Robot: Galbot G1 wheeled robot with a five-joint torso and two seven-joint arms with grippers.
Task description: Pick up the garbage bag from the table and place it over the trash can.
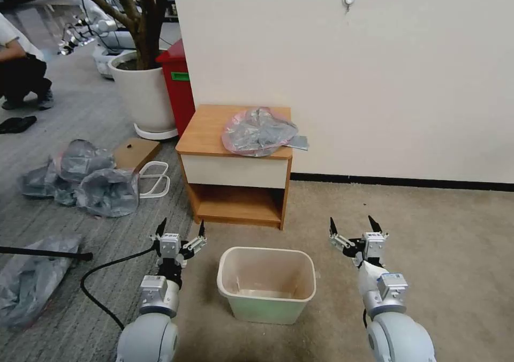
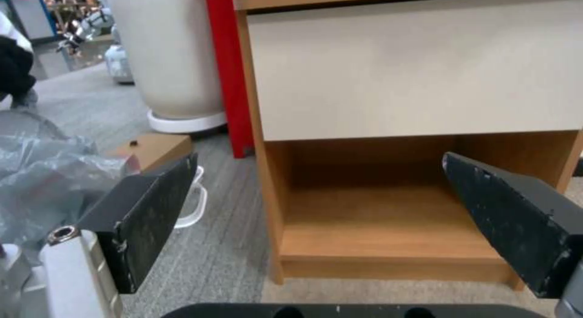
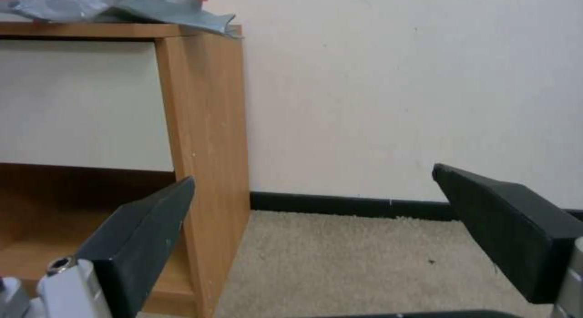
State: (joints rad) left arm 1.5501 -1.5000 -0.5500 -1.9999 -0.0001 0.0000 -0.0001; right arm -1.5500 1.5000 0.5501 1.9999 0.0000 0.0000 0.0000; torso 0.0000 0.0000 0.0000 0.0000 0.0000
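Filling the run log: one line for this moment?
garbage bag on table | trash can unlined | left gripper open | right gripper open

- An office or lab floor staged as a home corner: a small wooden nightstand (image 1: 234, 137) stands against a plain white wall (image 1: 375, 57).
- Left of the nightstand, grey office carpet tiles (image 1: 80, 110) meet beige carpet.
- Behind the nightstand on that side, a potted tree (image 1: 143, 83) and another white robot (image 1: 101, 30) stand.
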